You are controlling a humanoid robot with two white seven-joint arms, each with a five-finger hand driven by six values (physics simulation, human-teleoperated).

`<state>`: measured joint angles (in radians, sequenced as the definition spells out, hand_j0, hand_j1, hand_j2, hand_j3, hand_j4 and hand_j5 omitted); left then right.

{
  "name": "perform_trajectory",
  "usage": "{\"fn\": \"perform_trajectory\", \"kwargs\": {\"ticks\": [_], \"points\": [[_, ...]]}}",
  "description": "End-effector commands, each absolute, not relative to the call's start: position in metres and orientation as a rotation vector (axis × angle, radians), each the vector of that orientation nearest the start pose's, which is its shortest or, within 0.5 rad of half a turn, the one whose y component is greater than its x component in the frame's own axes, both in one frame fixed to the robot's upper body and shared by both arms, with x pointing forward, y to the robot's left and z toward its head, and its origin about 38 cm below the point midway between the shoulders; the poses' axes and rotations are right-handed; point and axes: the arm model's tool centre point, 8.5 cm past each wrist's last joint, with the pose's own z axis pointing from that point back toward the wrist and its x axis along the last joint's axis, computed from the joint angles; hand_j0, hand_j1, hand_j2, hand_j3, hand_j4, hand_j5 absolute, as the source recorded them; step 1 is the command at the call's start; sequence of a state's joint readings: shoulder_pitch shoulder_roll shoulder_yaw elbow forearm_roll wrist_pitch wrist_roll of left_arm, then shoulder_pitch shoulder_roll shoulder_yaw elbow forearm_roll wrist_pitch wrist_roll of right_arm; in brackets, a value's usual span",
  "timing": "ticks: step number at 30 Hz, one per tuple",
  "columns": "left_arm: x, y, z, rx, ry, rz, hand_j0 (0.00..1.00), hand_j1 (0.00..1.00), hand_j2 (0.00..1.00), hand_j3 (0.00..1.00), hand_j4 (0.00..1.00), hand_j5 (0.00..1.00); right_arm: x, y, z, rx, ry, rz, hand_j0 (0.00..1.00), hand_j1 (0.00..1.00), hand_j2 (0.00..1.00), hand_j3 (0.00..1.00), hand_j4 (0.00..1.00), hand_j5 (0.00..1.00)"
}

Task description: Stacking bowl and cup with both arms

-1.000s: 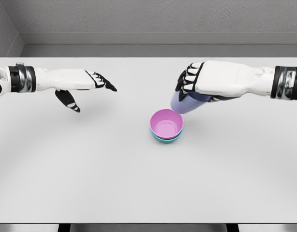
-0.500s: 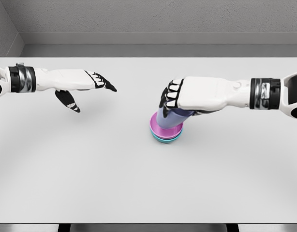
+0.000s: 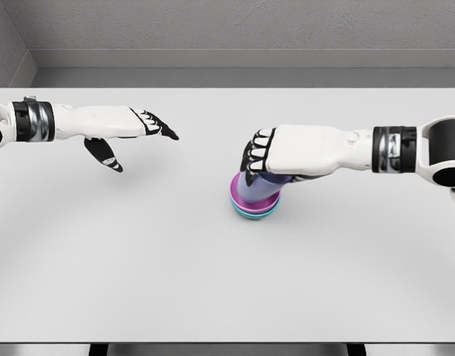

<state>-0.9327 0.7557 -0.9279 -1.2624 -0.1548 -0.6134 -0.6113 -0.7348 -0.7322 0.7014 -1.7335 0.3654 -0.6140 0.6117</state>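
Note:
A pink bowl [image 3: 242, 202] sits nested in a teal bowl [image 3: 254, 214] near the middle of the white table [image 3: 213, 282]. A lavender cup [image 3: 257, 188] stands inside the pink bowl, and my right hand [image 3: 261, 157] is shut on it from above, hiding its top. My left hand [image 3: 135, 137] hovers over the left part of the table, well away from the stack, fingers spread and holding nothing.
A grey wall [image 3: 227, 33] runs behind the table's far edge. The table's front edge lies near the bottom of the view.
My right hand has carried the lavender cup left and down, from above and right of the bowls into the pink bowl. The left arm has not moved.

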Motion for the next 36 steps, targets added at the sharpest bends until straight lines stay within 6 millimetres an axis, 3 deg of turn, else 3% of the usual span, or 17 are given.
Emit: {"fn": "perform_trajectory", "kwargs": {"ticks": [1,23,25,29,35,36], "points": [[0.473,0.268,0.229,0.174,-1.381,-2.114,1.00,1.00,1.00,1.00,1.00,1.00,0.394,-0.188,0.262,0.304,1.913,-2.744,0.53,0.53,0.53,0.53,0.53,0.53],[0.473,0.268,0.229,0.174,-1.381,-2.114,1.00,1.00,1.00,1.00,1.00,1.00,0.393,-0.187,0.249,0.290,1.879,-2.779,0.54,0.54,0.54,0.54,0.54,0.54],[0.473,0.268,0.229,0.174,-1.381,-2.114,1.00,1.00,1.00,1.00,1.00,1.00,0.393,-0.184,0.248,0.298,1.870,-2.774,0.60,0.60,0.60,0.60,0.60,0.60],[0.473,0.268,0.229,0.174,-1.381,-2.114,1.00,1.00,1.00,1.00,1.00,1.00,0.393,-0.182,0.247,0.294,1.871,-2.771,1.00,1.00,1.00,1.00,1.00,1.00],[0.473,0.268,0.229,0.174,-1.381,-2.114,1.00,1.00,1.00,1.00,1.00,1.00,0.393,-0.181,0.250,0.296,1.882,-2.759,1.00,1.00,1.00,1.00,1.00,1.00],[0.473,0.268,0.229,0.174,-1.381,-2.114,1.00,1.00,1.00,1.00,1.00,1.00,0.398,-0.189,0.263,0.359,1.915,-2.735,1.00,1.00,1.00,1.00,1.00,1.00]]}}
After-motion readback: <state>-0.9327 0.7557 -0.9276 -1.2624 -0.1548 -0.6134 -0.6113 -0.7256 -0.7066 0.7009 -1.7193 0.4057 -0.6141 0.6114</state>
